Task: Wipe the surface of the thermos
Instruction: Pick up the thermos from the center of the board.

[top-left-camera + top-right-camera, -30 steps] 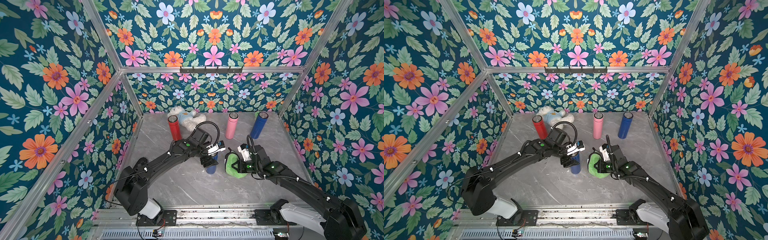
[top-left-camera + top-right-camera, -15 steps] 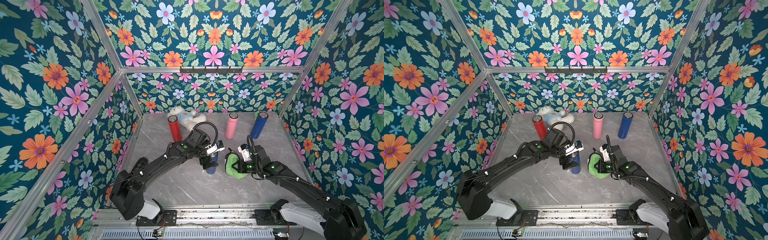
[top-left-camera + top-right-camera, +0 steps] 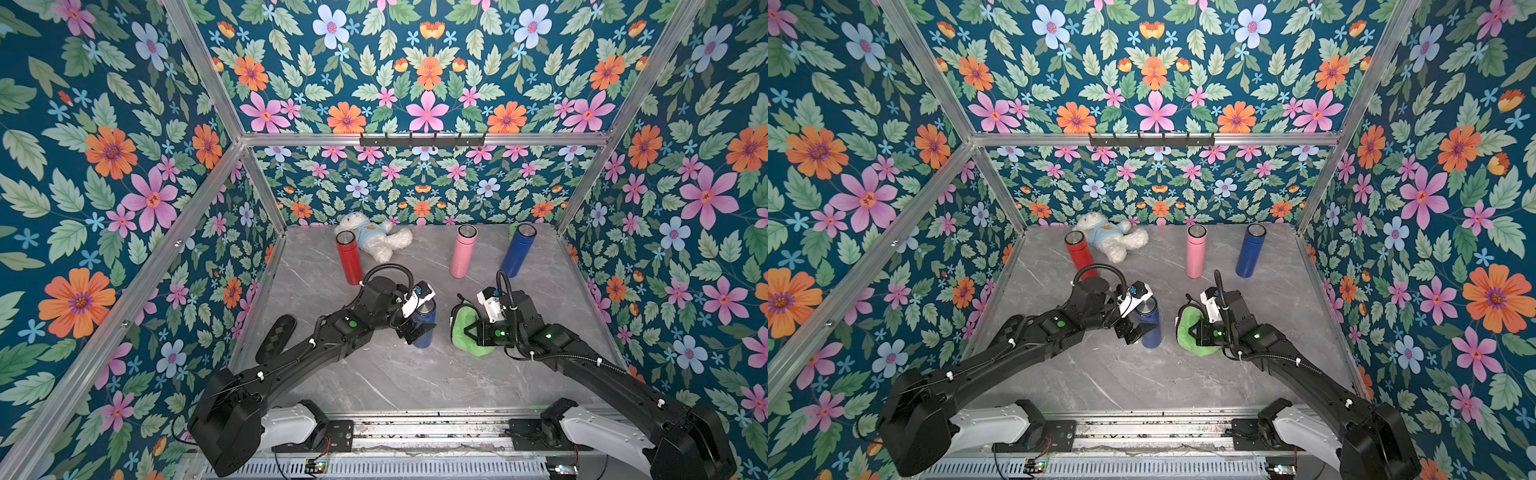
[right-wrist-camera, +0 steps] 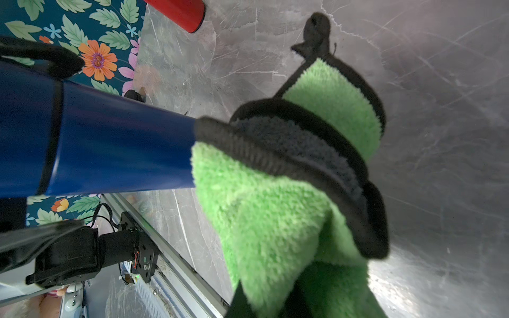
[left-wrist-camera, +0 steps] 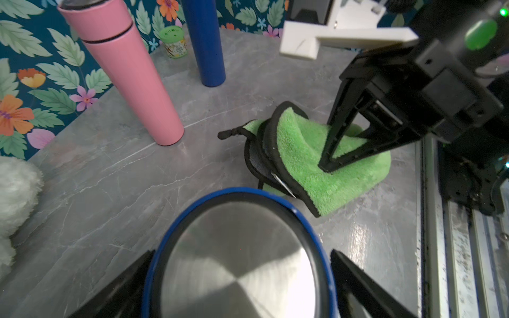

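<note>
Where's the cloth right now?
Pinched in the right gripper, the cloth is held above the table just right of the centre blue thermos in both top views.

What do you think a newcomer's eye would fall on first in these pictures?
Probably the loud floral walls around the grey table. Then the bright green cloth pinched in the right gripper at mid-table, beside the dark blue thermos standing between the left gripper's spread jaws. At the back stand a red thermos, a pink thermos, a blue thermos and a white plush bear.
</note>
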Controlling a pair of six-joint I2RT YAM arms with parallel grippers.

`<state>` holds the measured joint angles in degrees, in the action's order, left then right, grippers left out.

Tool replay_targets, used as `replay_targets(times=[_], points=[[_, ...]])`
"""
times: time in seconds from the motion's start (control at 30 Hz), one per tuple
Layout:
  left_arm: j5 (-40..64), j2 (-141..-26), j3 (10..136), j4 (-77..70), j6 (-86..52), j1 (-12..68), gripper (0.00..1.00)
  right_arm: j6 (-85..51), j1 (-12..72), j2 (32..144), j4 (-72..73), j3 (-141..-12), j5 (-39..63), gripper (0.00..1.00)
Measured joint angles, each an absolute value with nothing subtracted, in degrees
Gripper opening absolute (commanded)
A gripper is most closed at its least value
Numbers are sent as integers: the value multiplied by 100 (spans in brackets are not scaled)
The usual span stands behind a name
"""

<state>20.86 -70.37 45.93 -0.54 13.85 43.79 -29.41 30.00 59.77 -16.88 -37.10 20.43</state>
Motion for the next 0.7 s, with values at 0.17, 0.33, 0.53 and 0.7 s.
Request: replay_targets(times=[0.17,0.33,0.53,0.7], points=[[1962,-6812,4038,-982,1061,4381,99,-2941,3000,5953,-1861,-3813,2056,0],[1992,-6718,3435,-1990,904,4381,99,-2965,3000,5867,-2025,-3898,2036,0],[2137,-6895,2829,-3350,764,4381,99,-2982,3000,5739,-2303,-4034,1935,0],[2141,-7150,2364,-4626,644,4381,99,-2985,3000,5625,-2541,-4080,1879,0]])
